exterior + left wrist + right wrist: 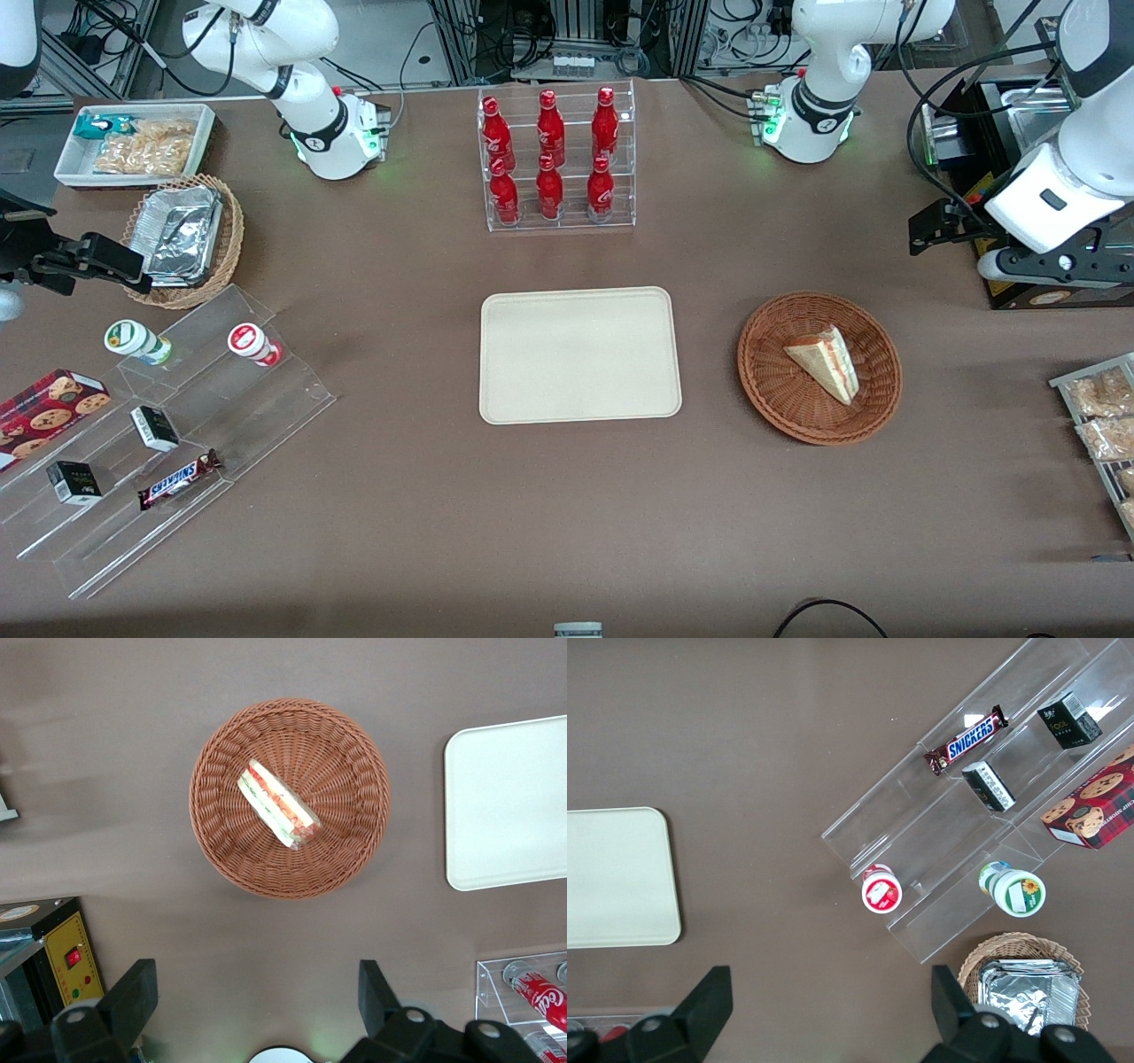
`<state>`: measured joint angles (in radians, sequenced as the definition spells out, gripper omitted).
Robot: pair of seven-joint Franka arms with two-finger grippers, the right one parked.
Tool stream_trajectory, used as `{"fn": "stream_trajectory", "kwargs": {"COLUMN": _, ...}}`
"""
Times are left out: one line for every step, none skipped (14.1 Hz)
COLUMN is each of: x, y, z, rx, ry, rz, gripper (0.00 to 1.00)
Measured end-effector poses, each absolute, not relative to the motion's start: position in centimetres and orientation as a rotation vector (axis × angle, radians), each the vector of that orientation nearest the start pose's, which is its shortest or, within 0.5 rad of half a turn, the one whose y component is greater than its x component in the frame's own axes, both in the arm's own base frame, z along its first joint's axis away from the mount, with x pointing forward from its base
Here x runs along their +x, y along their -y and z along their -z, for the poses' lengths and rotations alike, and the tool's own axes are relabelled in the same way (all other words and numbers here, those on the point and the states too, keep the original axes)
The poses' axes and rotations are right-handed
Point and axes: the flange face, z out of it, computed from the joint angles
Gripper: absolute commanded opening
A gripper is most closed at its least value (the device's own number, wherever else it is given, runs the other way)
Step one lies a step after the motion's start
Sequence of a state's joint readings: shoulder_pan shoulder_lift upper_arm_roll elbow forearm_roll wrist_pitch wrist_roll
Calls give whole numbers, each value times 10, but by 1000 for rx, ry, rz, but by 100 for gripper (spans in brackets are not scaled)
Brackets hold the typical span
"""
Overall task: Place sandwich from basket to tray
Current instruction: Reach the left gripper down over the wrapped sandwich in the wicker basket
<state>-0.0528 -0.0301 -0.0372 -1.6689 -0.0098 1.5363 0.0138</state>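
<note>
Front view shows the task at its very start: the sandwich (826,361) lies inside the reddish-brown basket (780,394), right of frame centre, and the cream tray (580,354) sits bare in the middle of the frame, near the basket but apart from it. Nothing has been lifted or carried yet, so the whole job appears to remain: reach down, grip the wedge, bring it across to the tray and release it. The working arm's end effector (930,232) hangs at the right edge of that frame, above the counter (567,514) and well clear of the basket, higher in the frame than the basket and toward the working arm's end. Left wrist view looks straight down on the basket (354,850), with the sandwich (277,804) resting at a slant across its weave, striped cut edge facing up; the end effector (257,1005) shows its two dark fingers (133,997) spread wide with nothing between them. A corner of the tray (505,806) is visible there too, beside the basket. By my reading, the arm is hovering before its approach and the first step in hand is to line up over the wedge. A rack of red bottles (554,159) stands above the tray in the front frame, out of the likely path.
</note>
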Motion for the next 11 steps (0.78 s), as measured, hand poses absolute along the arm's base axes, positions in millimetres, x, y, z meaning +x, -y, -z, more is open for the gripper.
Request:
{"fn": "stream_trajectory", "kwargs": {"x": 536, "y": 49, "z": -591, "rx": -3138, "ry": -162, "rz": -165, "gripper": 100}}
{"fn": "stream_trajectory", "kwargs": {"x": 535, "y": 49, "z": -589, "rx": -3136, "ry": -162, "rz": -178, "gripper": 100}}
{"fn": "stream_trajectory", "kwargs": {"x": 534, "y": 49, "z": -586, "rx": -3134, "ry": -162, "rz": -204, "gripper": 100}}
{"fn": "stream_trajectory", "kwargs": {"x": 533, "y": 49, "z": -581, "rx": -3132, "ry": -162, "rz": -229, "gripper": 100}}
{"fn": "stream_trajectory", "kwargs": {"x": 533, "y": 49, "z": -571, "rx": -3129, "ry": -162, "rz": -261, "gripper": 100}}
{"fn": "stream_trajectory", "kwargs": {"x": 535, "y": 50, "z": -557, "rx": -3125, "ry": -163, "rz": -296, "gripper": 100}}
{"fn": "stream_trajectory", "kwargs": {"x": 540, "y": 51, "z": -538, "rx": -3122, "ry": -165, "rz": -326, "gripper": 100}}
{"fn": "stream_trajectory", "kwargs": {"x": 545, "y": 52, "z": -517, "rx": -3120, "ry": -168, "rz": -343, "gripper": 100}}
{"fn": "stream_trajectory", "kwargs": {"x": 549, "y": 54, "z": -493, "rx": -3120, "ry": -171, "rz": -348, "gripper": 100}}
{"fn": "stream_trajectory", "kwargs": {"x": 550, "y": 55, "z": -469, "rx": -3119, "ry": -174, "rz": -351, "gripper": 100}}
{"fn": "stream_trajectory", "kwargs": {"x": 548, "y": 57, "z": -447, "rx": -3118, "ry": -179, "rz": -355, "gripper": 100}}
